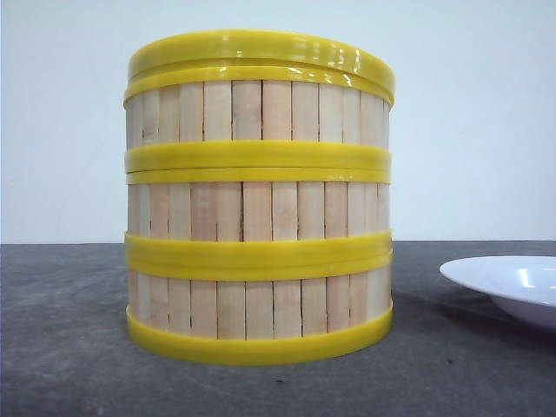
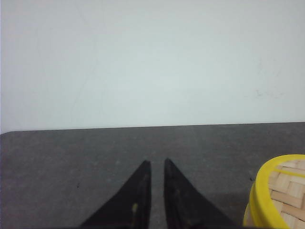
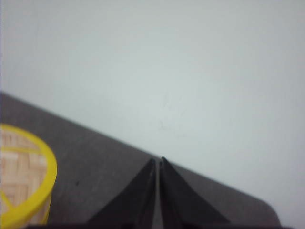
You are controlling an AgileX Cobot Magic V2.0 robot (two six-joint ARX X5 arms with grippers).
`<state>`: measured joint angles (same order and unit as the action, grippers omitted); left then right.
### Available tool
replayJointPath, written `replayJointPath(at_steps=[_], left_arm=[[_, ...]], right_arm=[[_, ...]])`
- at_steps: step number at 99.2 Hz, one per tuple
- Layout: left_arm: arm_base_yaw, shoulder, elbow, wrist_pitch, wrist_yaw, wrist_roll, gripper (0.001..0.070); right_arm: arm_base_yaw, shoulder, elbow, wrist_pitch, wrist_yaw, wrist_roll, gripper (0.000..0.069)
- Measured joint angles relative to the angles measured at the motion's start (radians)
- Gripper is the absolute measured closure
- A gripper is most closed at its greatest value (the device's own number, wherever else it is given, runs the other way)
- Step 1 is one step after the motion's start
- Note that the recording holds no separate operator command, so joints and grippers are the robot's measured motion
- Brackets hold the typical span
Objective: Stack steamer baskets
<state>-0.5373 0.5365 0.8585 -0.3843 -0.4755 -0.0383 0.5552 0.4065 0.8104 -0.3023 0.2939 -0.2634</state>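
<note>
Three baskets (image 1: 259, 208) stand stacked in one column on the dark table (image 1: 69, 347), right in front of me and filling the middle of the front view. Each has a wall of pale upright slats between yellow rims, and the rims meet where one basket sits on the next. On top rests a yellow-rimmed lid (image 1: 261, 50), slightly tilted, one side a little higher than the other. The bottom rim sits flat on the table.

Off to my right, near the stack but not touching it, lies a white plate (image 1: 512, 282) — only part of it shows at the edge of the front view.

My left claw (image 2: 157, 164) hangs above bare table, its two dark fingers (image 2: 136, 195) drawn nearly together with only a thin slit between the tips, holding nothing. The lid's woven top and yellow rim (image 2: 279, 198) show at the side of that view, apart from the fingers.

My right claw (image 3: 157, 161) is the same — fingers (image 3: 183, 200) pressed almost tip to tip, empty. The lid (image 3: 24, 176) shows at the edge there too, well clear of the tips. A pale wall (image 3: 190, 71) stands behind the table.
</note>
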Motion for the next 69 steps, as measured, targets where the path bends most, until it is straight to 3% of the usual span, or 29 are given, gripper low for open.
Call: replayJointPath(at_steps=[47, 69], left_arm=[[0.0, 0.0, 0.0, 0.0, 0.0, 0.0, 0.0678], [0.0, 0.0, 0.0, 0.0, 0.0, 0.0, 0.0678]], right_arm=[[-0.001, -0.007, 0.002, 0.057, 0.001, 0.002, 0.0682], [-0.18, -0.137, -0.029, -0.193, -0.009, 0.006, 0.0683]])
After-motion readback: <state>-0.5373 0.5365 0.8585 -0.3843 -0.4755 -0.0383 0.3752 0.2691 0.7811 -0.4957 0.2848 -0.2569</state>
